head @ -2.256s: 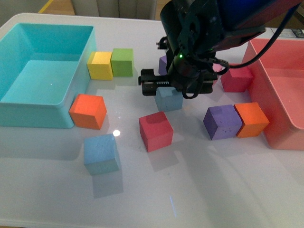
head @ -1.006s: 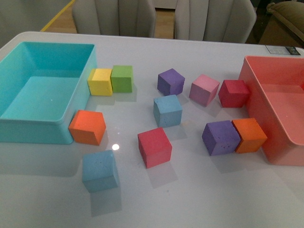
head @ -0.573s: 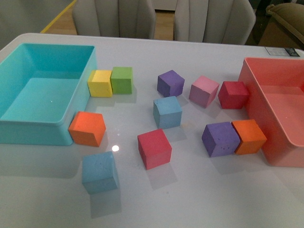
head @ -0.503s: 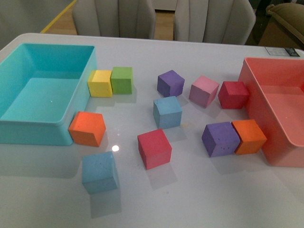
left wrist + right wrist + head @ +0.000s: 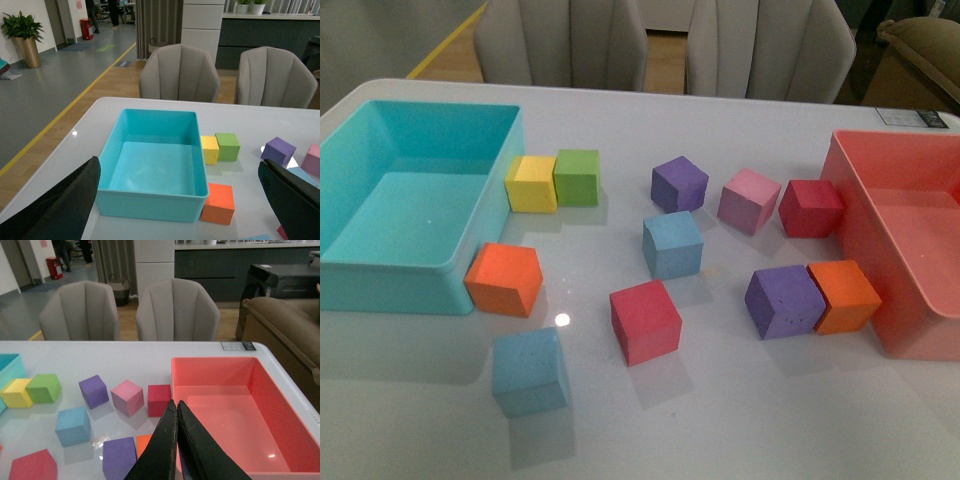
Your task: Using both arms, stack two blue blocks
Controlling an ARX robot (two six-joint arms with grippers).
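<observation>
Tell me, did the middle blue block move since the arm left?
No. The middle blue block stays between the purple cube behind and red cube in front; only the view shifted.

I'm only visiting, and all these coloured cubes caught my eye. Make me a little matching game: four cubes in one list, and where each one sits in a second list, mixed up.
Cubes
1. yellow cube
2. pink cube
3. front blue block
4. right-hand orange cube

Places
A. against the near purple cube, beside the coral bin
B. on its own, nearest the front table edge
C. against the green cube, beside the turquoise bin
D. between the far purple cube and the far red cube

Pairs: 1-C, 2-D, 3-B, 4-A
</observation>
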